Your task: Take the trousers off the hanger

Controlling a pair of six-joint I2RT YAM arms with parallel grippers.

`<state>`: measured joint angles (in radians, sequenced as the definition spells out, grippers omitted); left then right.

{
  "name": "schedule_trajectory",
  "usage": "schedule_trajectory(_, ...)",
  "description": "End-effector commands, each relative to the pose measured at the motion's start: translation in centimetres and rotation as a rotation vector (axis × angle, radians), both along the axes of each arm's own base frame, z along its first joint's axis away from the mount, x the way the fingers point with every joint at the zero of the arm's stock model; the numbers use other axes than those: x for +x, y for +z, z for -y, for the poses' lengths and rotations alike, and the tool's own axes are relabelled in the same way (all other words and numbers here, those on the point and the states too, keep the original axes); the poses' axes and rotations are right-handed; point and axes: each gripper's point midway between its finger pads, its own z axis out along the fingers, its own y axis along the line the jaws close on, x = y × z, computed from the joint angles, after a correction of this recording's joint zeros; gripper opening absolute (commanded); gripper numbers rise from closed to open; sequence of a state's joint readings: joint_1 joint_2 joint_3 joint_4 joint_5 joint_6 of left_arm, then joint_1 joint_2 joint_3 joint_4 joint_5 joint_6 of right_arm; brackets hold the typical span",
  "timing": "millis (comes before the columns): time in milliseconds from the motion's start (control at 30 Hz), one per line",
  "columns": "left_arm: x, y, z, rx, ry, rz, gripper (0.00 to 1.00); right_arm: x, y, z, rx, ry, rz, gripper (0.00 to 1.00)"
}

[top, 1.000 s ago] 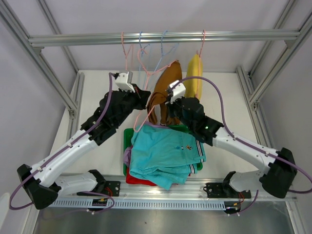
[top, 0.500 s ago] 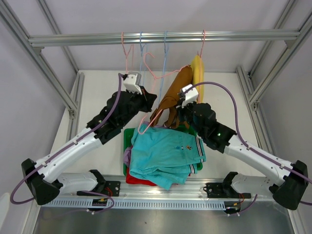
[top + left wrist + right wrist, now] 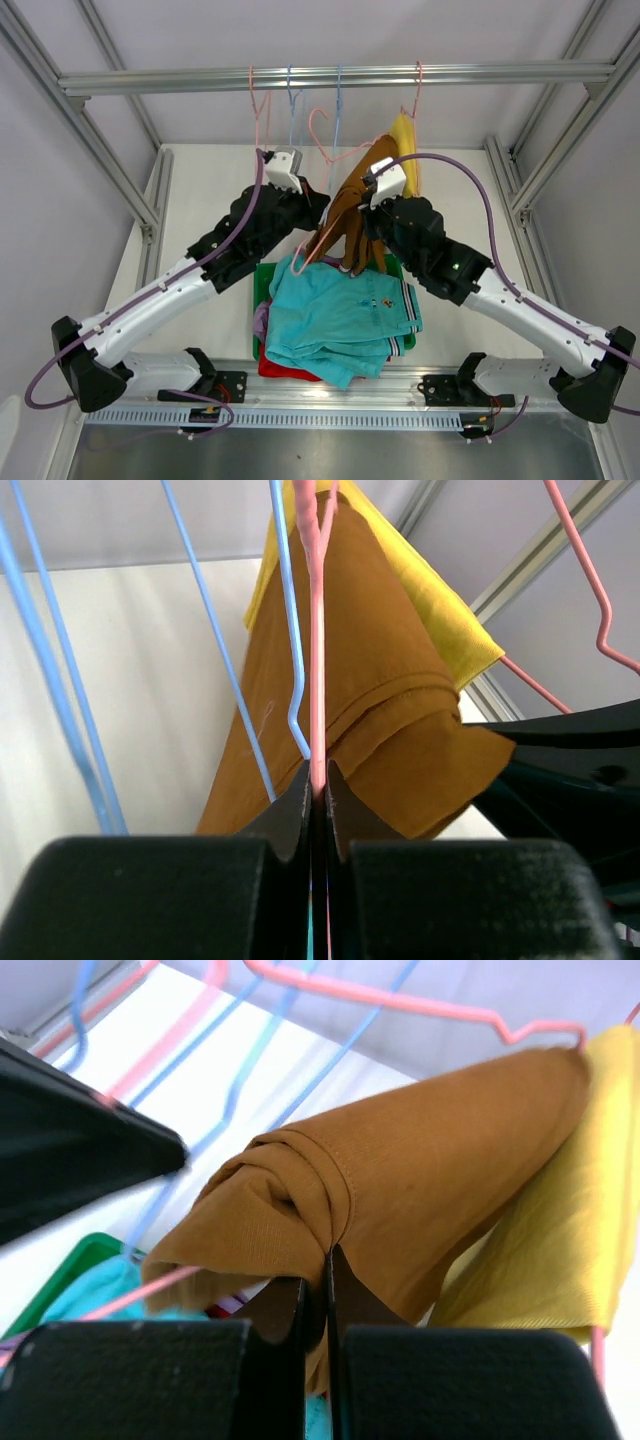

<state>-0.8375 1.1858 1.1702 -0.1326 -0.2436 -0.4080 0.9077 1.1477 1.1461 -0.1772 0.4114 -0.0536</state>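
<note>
While an aluminium rail (image 3: 340, 76) spans the far side of the white surface (image 3: 200, 190), the two arms reach in from the near edge and meet under it, the left arm (image 3: 190, 285) from the left and the right arm (image 3: 500, 290) from the right. Near the arms' bases, a green tray (image 3: 262, 275) holds a stack of folded pairs: the teal trousers (image 3: 345, 315) lie on top, the red trousers (image 3: 285, 368) show beneath at the near edge, and the lilac trousers (image 3: 262, 320) peek out at the left.

Above the tray's far side, the brown trousers (image 3: 352, 205) hang draped over a tilted pink hanger (image 3: 316, 680), whose lower end dips towards the tray. Just right of them and touching, the yellow trousers (image 3: 404, 140) hang from another pink hanger on the rail. Empty blue hangers (image 3: 60, 680) hang to the left.

At the left wrist, the left tool (image 3: 317, 775) is closed, its fingers pinching the pink hanger's wire. At the right wrist, the right tool (image 3: 325, 1260) is closed on a bunched fold of the brown trousers, the cloth gathered between its fingertips.
</note>
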Motion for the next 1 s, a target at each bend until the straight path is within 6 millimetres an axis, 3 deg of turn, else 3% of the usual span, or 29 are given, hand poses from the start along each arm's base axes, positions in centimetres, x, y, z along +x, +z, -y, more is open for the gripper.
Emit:
schedule_trajectory(0, 0.1, 1.9, 0.5, 0.002, -0.002, 0.035, 0.0, -0.9, 10.7, -0.4, 0.192, 0.011, 0.19, 0.0)
schedule_trajectory(433, -0.2, 0.2, 2.1, 0.049, -0.041, -0.01, 0.0, -2.7, 15.3, -0.1, 0.192, 0.016, 0.257, 0.0)
schedule_trajectory(700, -0.3, 0.0, 2.5, 0.055, -0.047, -0.017, 0.0, -5.5, 19.8, 0.5, 0.222, 0.059, 0.305, 0.0)
schedule_trajectory(967, -0.2, -0.2, 2.4, 0.067, -0.042, -0.011, 0.0, -7.7, 21.7, 1.7, 0.207, 0.074, 0.319, 0.0)
